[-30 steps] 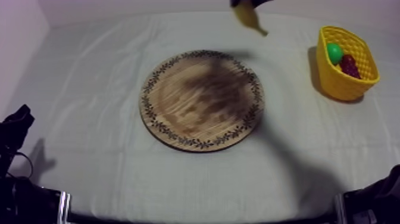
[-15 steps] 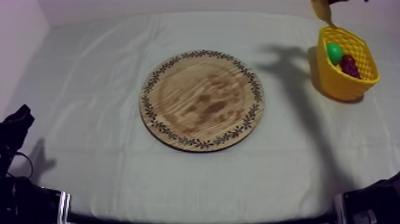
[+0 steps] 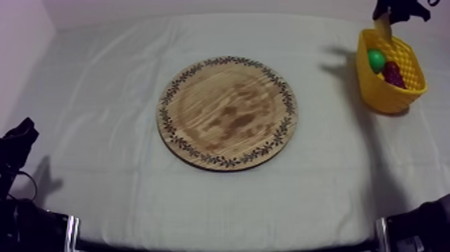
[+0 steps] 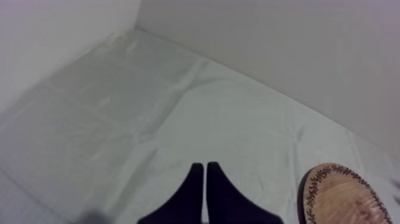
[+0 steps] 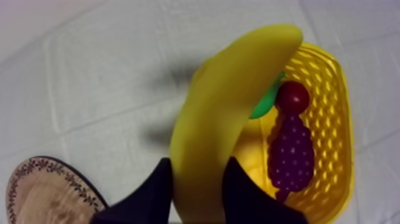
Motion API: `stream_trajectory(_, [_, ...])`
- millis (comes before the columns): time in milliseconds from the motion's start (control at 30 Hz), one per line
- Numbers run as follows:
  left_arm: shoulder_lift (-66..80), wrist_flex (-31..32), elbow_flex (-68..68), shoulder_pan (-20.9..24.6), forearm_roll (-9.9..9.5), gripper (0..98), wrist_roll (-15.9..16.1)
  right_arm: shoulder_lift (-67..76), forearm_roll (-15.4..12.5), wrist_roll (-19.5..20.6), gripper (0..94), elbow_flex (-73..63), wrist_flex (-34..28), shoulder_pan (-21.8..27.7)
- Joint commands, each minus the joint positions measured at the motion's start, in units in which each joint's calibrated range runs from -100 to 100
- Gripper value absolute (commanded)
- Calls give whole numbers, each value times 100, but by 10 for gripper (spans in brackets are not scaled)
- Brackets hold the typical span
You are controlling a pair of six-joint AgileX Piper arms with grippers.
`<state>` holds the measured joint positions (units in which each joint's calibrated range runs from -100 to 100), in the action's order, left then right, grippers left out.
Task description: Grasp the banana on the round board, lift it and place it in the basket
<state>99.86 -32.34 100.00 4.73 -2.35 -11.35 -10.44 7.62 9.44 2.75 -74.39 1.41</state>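
Right jaws round banana [image 5: 229, 107], above basket [image 5: 334, 98]

top view: the round wooden board [image 3: 228, 112] lies on the table [image 3: 100, 100] at about its middle, with nothing on it. the basket [image 3: 395, 95] stands at the table's right side, behind and to the right of the board and well apart from it. in the basket the pear [image 3: 376, 59] sits on the side nearer the board, with the bunch of grapes [image 3: 394, 74] just to its right. the banana [image 3: 383, 28], held between the fingers of the right gripper [image 3: 396, 9], hangs above the basket's rear left corner. the left gripper [image 3: 20, 137] sits low at the table's left edge, in front of and left of the board.
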Motion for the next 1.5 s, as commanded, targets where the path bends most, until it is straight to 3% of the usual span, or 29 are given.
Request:
stream_trajectory(0, [-4, 0, 0, 1, -2, 1, -1, -214, 36, 37, 181, -18, 96, 11])
stream_trajectory(267, [-4, 0, 0, 1, -2, 1, -1, -662, 100, 70, 239, -110, 420, 116])
stream_trajectory(633, [-4, 0, 0, 1, -2, 1, -1, -697, 281, 60, 461, 394, 858, 254])
stream_trajectory(800, [-4, 0, 0, 1, -2, 1, -1, -409, 250, 9, 480, 473, 903, 276])
stream_trajectory(933, [-4, 0, 0, 1, -2, 1, -1, 119, 117, -96, 443, 443, 885, 240])
stream_trajectory(1300, [-4, 0, 0, 1, -2, 1, -1, 2086, -229, -215, 125, 1114, 902, -172])
stream_trajectory(1467, [-4, 0, 0, 1, -2, 1, -1, 3062, -254, -100, 61, 1944, 962, -427])
